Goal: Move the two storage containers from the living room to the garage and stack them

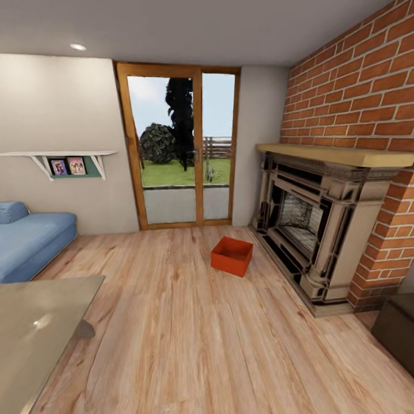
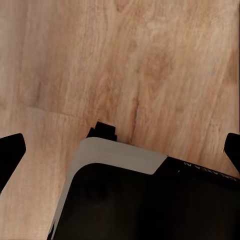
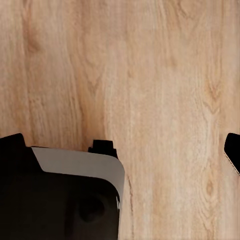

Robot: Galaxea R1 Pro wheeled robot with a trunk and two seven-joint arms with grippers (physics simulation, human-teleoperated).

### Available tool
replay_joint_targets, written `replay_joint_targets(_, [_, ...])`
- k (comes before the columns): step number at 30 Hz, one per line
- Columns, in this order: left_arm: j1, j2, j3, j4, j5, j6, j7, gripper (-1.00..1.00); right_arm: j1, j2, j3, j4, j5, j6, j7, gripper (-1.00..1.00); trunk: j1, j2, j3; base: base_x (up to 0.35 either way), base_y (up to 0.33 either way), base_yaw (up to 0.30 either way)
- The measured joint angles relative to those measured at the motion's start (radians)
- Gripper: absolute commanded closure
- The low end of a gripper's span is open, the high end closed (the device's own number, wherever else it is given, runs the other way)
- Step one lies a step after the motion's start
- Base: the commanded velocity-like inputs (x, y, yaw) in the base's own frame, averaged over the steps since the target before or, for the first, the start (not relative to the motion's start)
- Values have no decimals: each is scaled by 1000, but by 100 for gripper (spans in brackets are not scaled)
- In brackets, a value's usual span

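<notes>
From the head, one orange-red open plastic container [image 1: 232, 256] stands on the light wood plank floor [image 1: 190, 333], near the ornate fireplace [image 1: 310, 221] under the red brick chimney [image 1: 362, 80]. In the left wrist view, the left claw [image 2: 120, 150] hangs released above the planks. In the right wrist view, the right claw [image 3: 122, 147] is released as well.

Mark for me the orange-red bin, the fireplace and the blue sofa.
orange-red bin [image 1: 231, 256], head view, on its near side wall.
fireplace [image 1: 322, 227], head view, on its ornate front frame.
blue sofa [image 1: 31, 238], head view, on its seat cushion.
</notes>
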Motion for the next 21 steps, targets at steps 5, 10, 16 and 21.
replay_joint_targets(5, [0, 0, -1, 0, 0, 0, 0, -100, 0, 0, 0, 0, 0, -2, 0, -100, 0, 0, 0, 322, 0, 0])
replay_joint_targets(10, [0, 0, 0, 0, 0, -1, 0, -100, 0, 0, 1, 0, 0, -2, 0, -100, 0, 0, 0, 322, 0, 0])
replay_joint_targets(16, [0, 0, 0, 0, 0, -2, 0, -100, 0, 0, 1, 0, 1, -1, 0, -100, 0, 0, 0, 322, 0, 0])
replay_joint_targets(21, [0, 0, 0, 0, 0, -6, 0, -100, 0, 0, 1, 0, 1, -1, 0, -100, 0, 0, 0, 322, 0, 0])
